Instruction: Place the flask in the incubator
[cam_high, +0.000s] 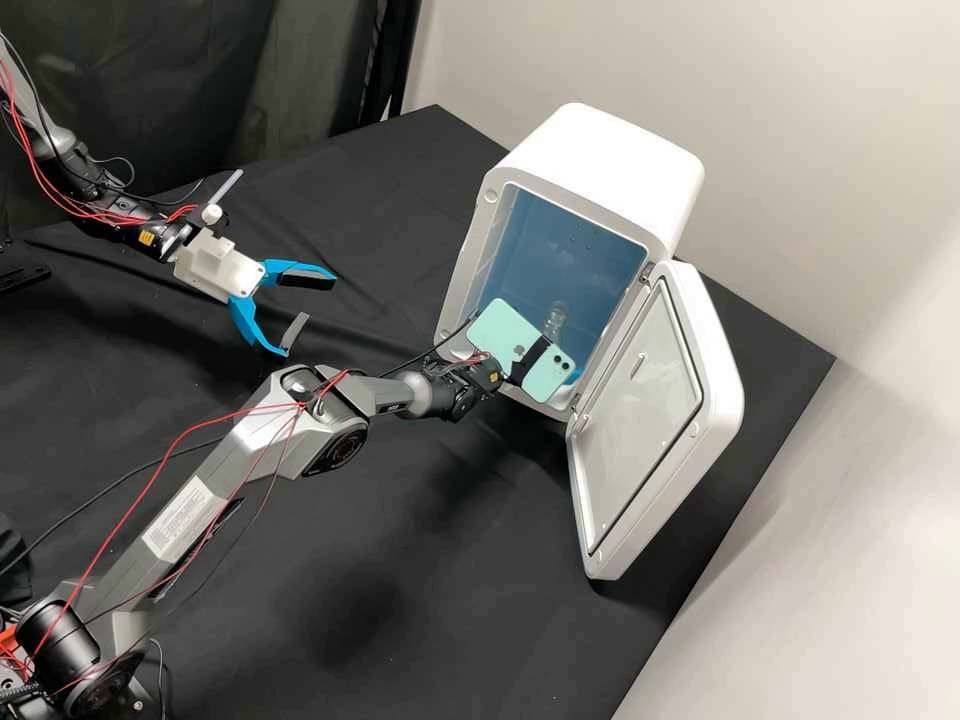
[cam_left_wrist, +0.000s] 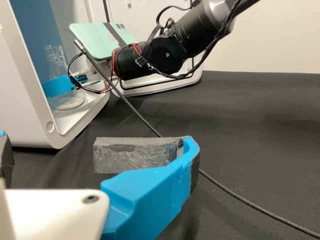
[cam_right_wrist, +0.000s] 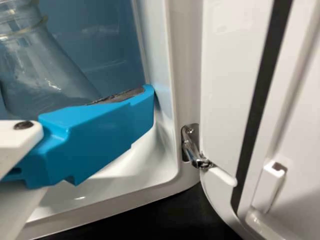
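Inside incubator (cam_high: 600, 160), flask (cam_high: 556, 319) partly hidden behind phone (cam_high: 500, 335).

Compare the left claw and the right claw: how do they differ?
The left claw is open and empty; the right claw is open around the flask. The left claw is over the bench, outside the incubator; the right claw is inside it. Both have blue fingers.

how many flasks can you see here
1. The flask stands on the floor of the open incubator, just inside its opening. None lies on the bench; the right arm in the opening hides part of the interior.
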